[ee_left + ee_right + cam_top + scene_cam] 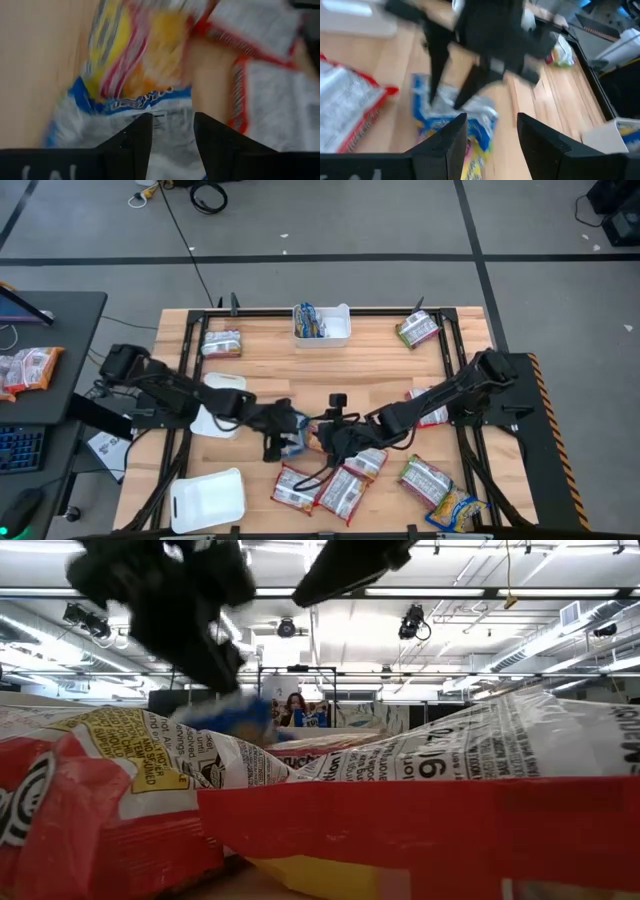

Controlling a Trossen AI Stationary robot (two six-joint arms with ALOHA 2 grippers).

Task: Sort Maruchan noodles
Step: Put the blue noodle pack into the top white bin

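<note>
The left gripper [283, 442] pinches the blue noodle packet [292, 432], which hangs down; the right gripper [333, 442] is open beside it.

Wooden table [370, 365] holds noodle packets [345, 490] (scattered) and white trays [208, 500].

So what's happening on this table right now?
Both arms meet near the table's middle over one blue-and-white noodle packet. The left gripper has its fingers on either side of the packet, apparently holding it, while the right gripper hangs open close by. Other packets lie scattered along the near edge, and a white tray at the far edge already holds blue ones.
</note>
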